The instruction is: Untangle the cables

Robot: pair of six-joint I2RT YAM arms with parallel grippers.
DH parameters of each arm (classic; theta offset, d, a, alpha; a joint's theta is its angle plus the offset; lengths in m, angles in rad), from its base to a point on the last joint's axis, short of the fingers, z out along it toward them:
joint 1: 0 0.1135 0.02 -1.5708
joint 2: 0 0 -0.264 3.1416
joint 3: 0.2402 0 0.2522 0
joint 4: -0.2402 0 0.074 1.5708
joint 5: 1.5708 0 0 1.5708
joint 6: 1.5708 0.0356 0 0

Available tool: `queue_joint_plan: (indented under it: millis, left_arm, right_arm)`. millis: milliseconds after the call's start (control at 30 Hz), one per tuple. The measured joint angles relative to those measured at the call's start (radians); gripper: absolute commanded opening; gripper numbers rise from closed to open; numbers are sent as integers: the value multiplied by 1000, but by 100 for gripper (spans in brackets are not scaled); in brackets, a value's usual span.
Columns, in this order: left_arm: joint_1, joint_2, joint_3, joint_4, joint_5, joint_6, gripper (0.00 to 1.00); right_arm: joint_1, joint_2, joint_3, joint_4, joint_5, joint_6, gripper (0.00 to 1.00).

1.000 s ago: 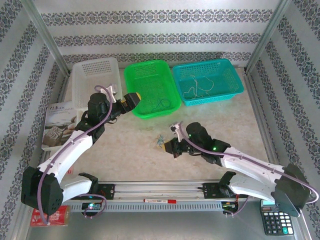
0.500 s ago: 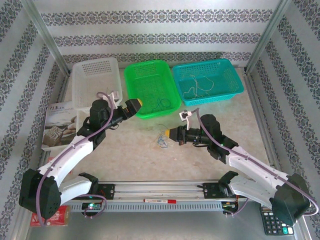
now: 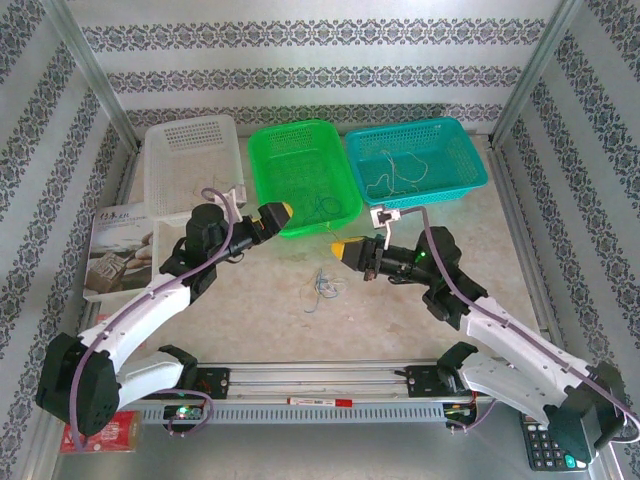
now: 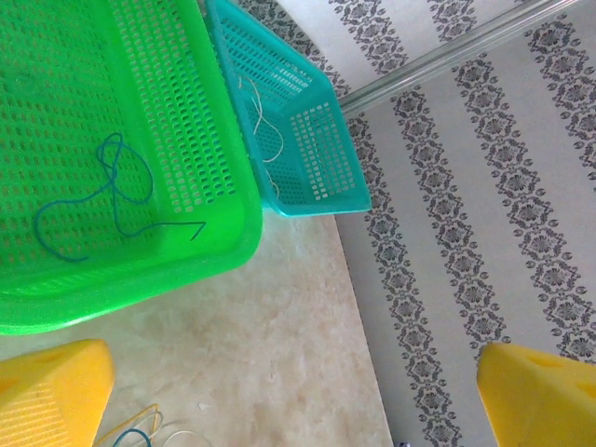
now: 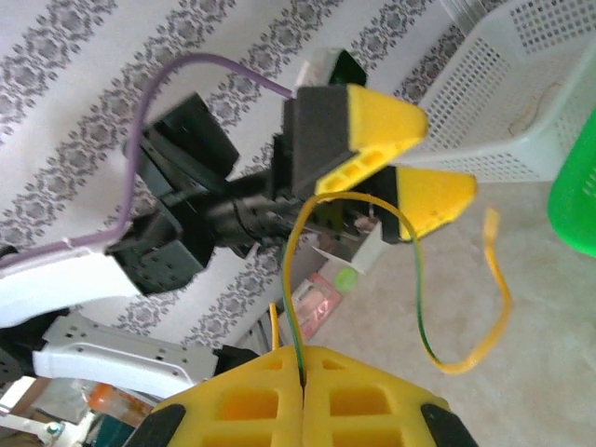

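Right gripper is shut tight on one thin yellow-green wire and holds it up, prob. to pull it out of the small knot of thin cables on the pale stone-look table; left gripper is wide open w/ nothing in it, close by, maybe to grab next; a blue string lies in the green plastic basket; a whitish string lies in the teal plastic basket.

White basket, green basket and teal basket block the far edge; bench lies open right of the right pincer's arm.
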Motion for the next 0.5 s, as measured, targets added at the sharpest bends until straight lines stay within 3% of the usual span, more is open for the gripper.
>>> queue_joint_plan:
  millis: [267,500]
  left_arm:
    - [-45,40,-5,90,1,-71,100]
    - [-121,108,-24,298,-3,-219,97]
  right_arm:
    - [-13,-21,5,40,0,21,0]
    - [-13,-12,-6,88,-11,21,0]
